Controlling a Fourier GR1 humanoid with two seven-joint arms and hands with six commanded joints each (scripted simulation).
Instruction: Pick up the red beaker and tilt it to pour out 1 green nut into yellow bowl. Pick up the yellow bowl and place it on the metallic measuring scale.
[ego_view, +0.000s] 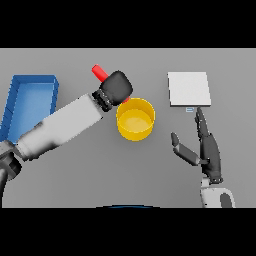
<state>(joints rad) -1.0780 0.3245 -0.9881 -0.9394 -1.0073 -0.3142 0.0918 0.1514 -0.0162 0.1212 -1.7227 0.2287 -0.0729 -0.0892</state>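
Red plastic pokes out from behind my left hand (116, 87): that is the red beaker (99, 72), and only its far end shows in the head view, up and to the left of my knuckles. My fingers are curled round it, so I am holding it, tilted, with a sliver of red also peeking out at the lower right of my hand, right at the rim of the yellow bowl (135, 119). I think the beaker's mouth sits over the bowl's far-left edge, but my own hand hides that part and I cannot be sure. My left arm reaches in from the lower left, crossing in front of the blue tray (30, 102), which lies at the table's left side.

The yellow bowl stands upright near the middle of the grey table (150, 170), just beneath and to the right of my left hand. I cannot make out any green nut inside it.

To the right, the metallic measuring scale (188, 89) lies flat, well apart from the bowl. My right hand (207, 150) rests below it with fingers straight and thumb spread, holding nothing, its longest fingertip close to the scale's near edge.
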